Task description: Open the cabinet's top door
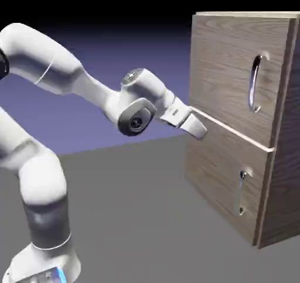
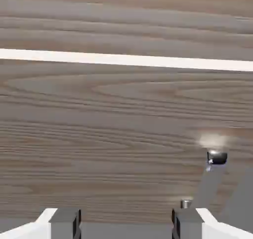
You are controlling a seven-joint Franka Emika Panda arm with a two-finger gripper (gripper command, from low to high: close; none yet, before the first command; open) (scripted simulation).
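Note:
The cabinet [image 1: 286,159] stands at the exterior view's right, with its doors closed flush. Its top door [image 1: 225,65] is the larger wood-grain panel and carries a long curved silver handle [image 1: 254,84]. My gripper [image 1: 198,128] hovers at the door fronts' left edge, level with the pale seam between the two doors, well left of and below that handle. In the hand view wood grain [image 2: 123,124] fills the picture, crossed by the pale seam [image 2: 123,59]. My gripper [image 2: 126,225] is open, its fingertips [image 2: 64,222] wide apart with nothing between them.
The lower door [image 1: 220,170] has a small straight handle [image 1: 240,194]. A small metal handle piece [image 2: 216,158] shows at the hand view's lower right; I cannot tell which door it belongs to. Grey tabletop [image 1: 135,217] stretches between the robot's base and the cabinet.

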